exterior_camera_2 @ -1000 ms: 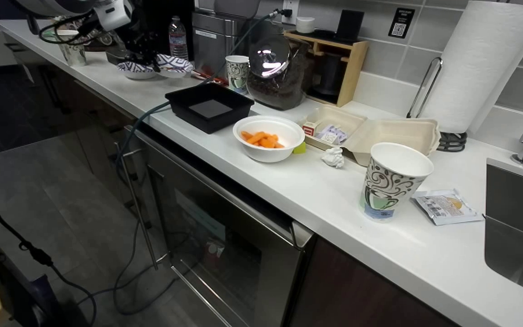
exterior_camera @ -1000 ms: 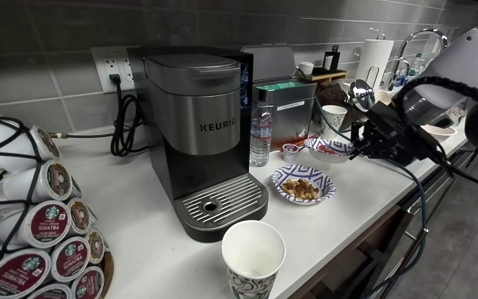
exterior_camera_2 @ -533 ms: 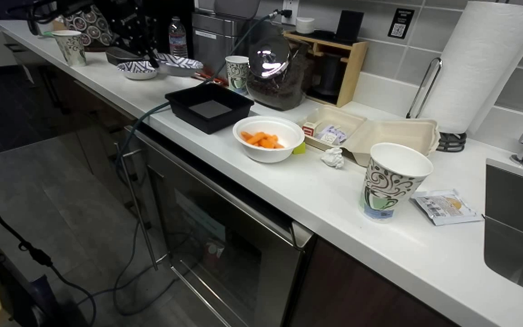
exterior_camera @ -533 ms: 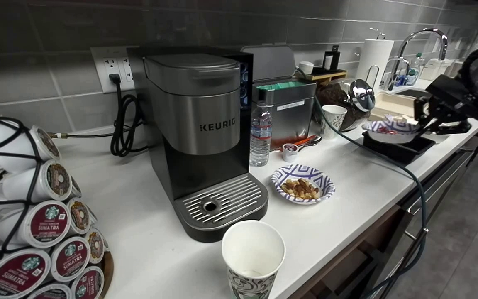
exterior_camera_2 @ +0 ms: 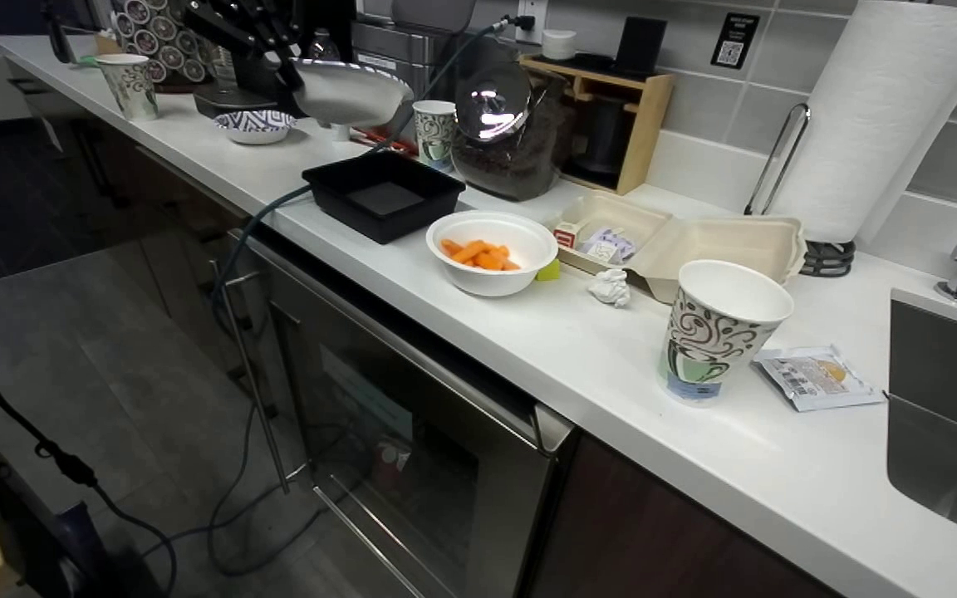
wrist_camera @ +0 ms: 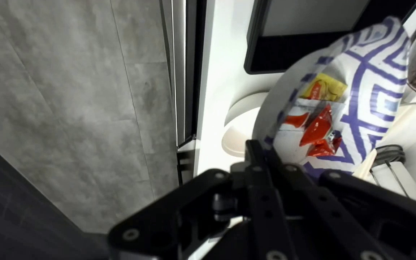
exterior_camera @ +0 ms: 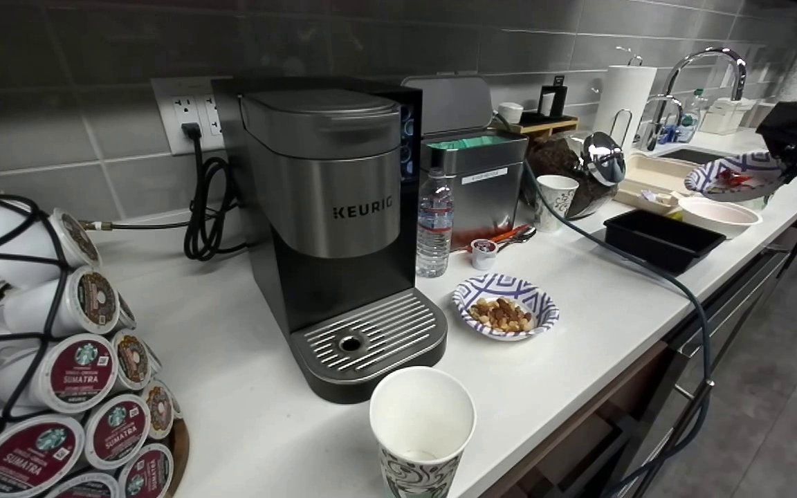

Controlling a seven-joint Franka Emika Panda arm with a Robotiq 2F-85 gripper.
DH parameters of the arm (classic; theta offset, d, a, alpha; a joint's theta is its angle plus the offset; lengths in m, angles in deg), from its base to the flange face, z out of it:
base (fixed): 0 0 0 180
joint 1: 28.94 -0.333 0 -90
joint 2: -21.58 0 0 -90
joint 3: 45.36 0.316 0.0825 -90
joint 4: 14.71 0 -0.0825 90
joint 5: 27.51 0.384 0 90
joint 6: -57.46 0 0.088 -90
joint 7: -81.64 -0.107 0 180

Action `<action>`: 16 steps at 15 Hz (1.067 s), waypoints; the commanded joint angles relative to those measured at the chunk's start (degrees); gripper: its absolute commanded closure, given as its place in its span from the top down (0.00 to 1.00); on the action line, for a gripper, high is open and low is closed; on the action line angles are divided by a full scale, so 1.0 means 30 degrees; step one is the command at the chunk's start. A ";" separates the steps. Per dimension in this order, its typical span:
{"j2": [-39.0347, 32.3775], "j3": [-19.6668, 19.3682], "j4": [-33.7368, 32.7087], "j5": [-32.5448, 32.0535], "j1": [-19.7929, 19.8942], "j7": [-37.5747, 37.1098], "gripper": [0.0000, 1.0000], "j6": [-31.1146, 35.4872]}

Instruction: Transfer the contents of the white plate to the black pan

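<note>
Plate [wrist_camera: 370,90], white with a blue pattern, held up off the desk [exterior_camera_2: 578,332] and tilted. In the wrist view it hides a corner of the pan [wrist_camera: 273,52] and part of a bowl [wrist_camera: 235,139]. My hand [wrist_camera: 264,150] has its jaws drawn together, pinching one stretch of the rim. Glossy packets [wrist_camera: 318,128], red and yellow, lie inside.

It looks like thin paper, so I expect it to be light, floppy and quick to crease; held by one edge, the far side may droop or twist. The rim seems the place to grip, firmly enough that it does not pivot. The packets should be light and slick, likely to slide out in a rush once tipped.

The plate is not squarely over the pan. In an exterior view the plate [exterior_camera_2: 354,98] shows mostly its underside and hides the packets. In both exterior views the hand is a dark shape meeting the frame's edge, so its jaws are hard to read there. The packets overlap, so I cannot count them, and their print is too blurred to make out.
</note>
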 commanded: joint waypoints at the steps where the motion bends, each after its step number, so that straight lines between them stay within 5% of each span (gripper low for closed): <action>1: -0.1553 0.0485 -0.1353 -0.3462 -0.1699 -0.2364 0.01 -0.2256; 4: -0.3145 0.0102 -0.2302 -0.5536 -0.3487 -0.2963 0.01 -0.4504; 11: -0.7205 -0.1711 -0.4769 -0.6261 -0.5994 -0.3703 0.01 -0.8389; 16: -0.8048 -0.1853 -0.6179 -1.0135 -0.7683 -0.4428 0.01 -1.1337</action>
